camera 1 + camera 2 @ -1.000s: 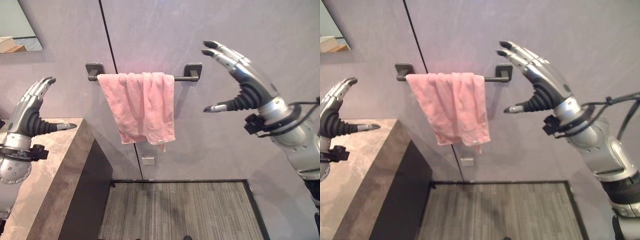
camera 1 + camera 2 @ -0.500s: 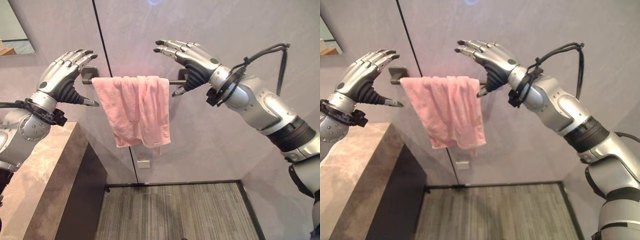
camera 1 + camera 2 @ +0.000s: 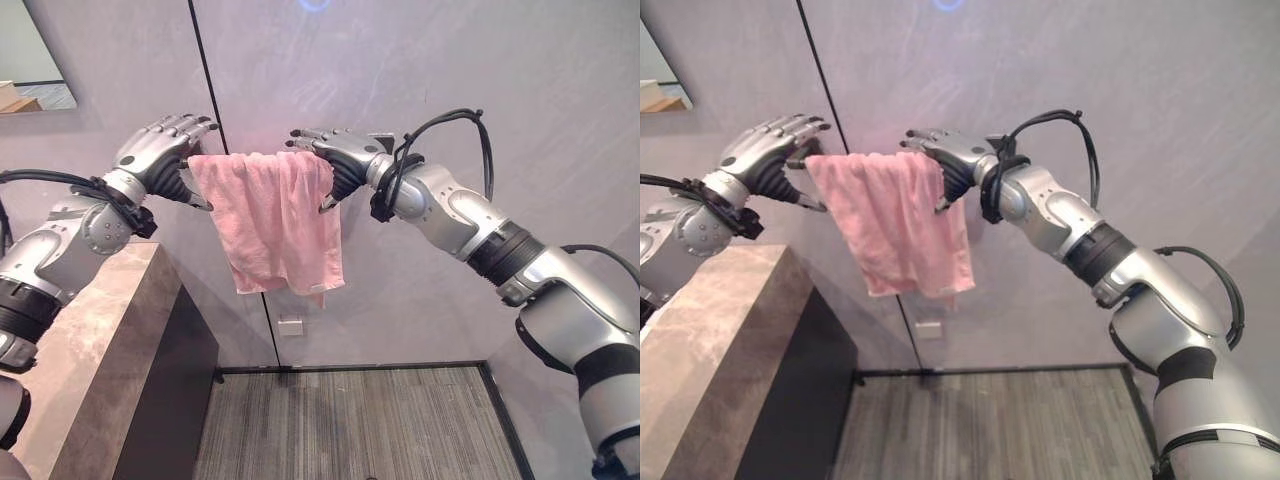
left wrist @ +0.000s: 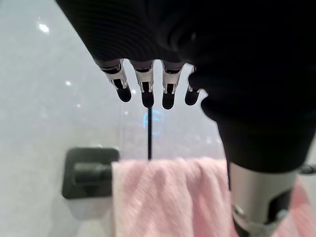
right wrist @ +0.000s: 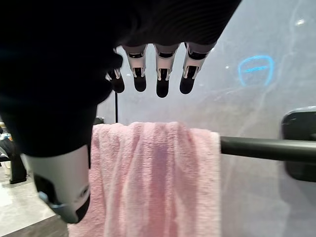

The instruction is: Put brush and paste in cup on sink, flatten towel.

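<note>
A pink towel [image 3: 270, 220] hangs bunched over a dark bar [image 5: 261, 148] on the grey wall. My left hand [image 3: 160, 150] is at the towel's left end. Its fingers [image 4: 145, 89] reach straight over the bar and its thumb [image 4: 261, 197] is in front of the cloth. My right hand [image 3: 335, 155] is at the towel's right end. Its fingers [image 5: 160, 74] are stretched above the top fold and its thumb [image 5: 61, 182] is in front of the hanging edge. Both hands are open, straddling the towel without closing on it.
A stone counter [image 3: 90, 350] with a dark side panel stands at the left under my left arm. A mirror corner [image 3: 30, 60] shows at the upper left. The bar's left bracket [image 4: 89, 173] sits beside the towel. Striped flooring [image 3: 350, 420] lies below.
Both hands have closed in on the bar. The left moved right to the towel's left end. The right moved left and down over its right end.
</note>
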Controlling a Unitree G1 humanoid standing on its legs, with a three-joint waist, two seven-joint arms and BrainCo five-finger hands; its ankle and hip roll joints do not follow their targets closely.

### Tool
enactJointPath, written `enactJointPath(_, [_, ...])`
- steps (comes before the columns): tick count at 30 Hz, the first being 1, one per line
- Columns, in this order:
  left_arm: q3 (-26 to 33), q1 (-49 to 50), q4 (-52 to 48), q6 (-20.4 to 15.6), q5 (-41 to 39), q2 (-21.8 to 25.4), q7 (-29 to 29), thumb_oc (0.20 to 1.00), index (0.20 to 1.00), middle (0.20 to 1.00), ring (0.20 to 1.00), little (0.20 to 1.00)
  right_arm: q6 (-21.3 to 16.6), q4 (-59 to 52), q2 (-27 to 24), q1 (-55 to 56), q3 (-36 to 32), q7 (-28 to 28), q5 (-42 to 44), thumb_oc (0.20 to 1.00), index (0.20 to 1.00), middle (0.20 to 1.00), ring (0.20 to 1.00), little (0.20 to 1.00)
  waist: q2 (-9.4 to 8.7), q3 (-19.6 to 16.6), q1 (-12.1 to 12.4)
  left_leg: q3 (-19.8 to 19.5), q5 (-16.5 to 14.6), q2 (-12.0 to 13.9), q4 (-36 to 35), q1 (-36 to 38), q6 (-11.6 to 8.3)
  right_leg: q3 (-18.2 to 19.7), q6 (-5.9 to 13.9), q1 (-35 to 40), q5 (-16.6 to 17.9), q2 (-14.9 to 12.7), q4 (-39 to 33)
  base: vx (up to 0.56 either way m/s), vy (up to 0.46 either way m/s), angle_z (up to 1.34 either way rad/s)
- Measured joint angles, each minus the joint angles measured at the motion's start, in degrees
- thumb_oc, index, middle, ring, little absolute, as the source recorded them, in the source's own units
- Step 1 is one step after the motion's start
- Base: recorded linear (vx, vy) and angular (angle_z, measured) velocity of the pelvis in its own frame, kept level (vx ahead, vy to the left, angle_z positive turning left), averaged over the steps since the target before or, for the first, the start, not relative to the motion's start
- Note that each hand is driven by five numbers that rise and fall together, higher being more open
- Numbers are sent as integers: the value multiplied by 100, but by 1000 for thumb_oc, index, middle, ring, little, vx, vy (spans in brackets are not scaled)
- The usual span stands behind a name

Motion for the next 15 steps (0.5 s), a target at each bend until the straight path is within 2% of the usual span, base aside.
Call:
enactJointPath(2, [-253,-129,104,5,0,-48,-62,1000,1000,1000,1000,1000,50,5,79,-12,74,73,0,1000,1000,1000,1000,1000,0,-23,-5,-17,1,0,1,-14,0,-35,-5,-2,-3,0,0,11,6,4])
enactJointPath(9, [-396,-169,305,73,7,-310,-140,1000,1000,1000,1000,1000,98,90,246,-13,231,91,-121,1000,1000,1000,1000,1000,-43,-55,-15,-50,7,6,1,-75,-6,-72,-10,-43,-7,7,1,4,4,2])
enactJointPath(15, [-692,-475,659,245,69,-666,-137,1000,1000,1000,1000,1000,151,723,507,-16,228,52,-346,1000,1000,1000,1000,1000,-122,-194,20,-81,26,6,1,-197,-12,-90,-18,-150,-4,8,1,3,2,1])
